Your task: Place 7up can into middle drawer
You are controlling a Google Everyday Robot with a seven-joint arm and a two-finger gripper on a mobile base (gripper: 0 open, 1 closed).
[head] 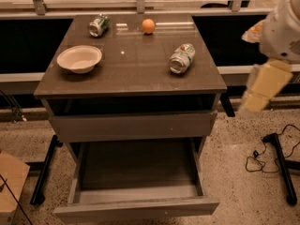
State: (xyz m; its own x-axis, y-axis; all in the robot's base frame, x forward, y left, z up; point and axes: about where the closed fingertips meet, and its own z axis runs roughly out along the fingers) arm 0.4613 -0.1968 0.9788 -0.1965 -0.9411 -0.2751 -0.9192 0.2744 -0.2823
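Cabinet (131, 78), grey-brown, glossy top, seen from above and in front. Item 1: 7up can (182, 58), silver-white and green, lying on its side on the right part of the cabinet top, silver end toward the camera, well apart from the other items. Item 2: darker green can (98, 25), on its side at the back left. Item 3: orange ball-shaped fruit (148, 26), back centre. Item 4: pale bowl (79, 58), upright, left side. Upper drawer front (133, 125): closed. Middle drawer (136, 210): pulled out toward the camera, interior exposed. Gripper (251, 104): pale, blurred, hanging off the right side of the cabinet below the white arm (283, 32), apart from the can and drawer; whether it is parted or closed cannot be told. Black cable (262, 153) on the speckled floor at right.
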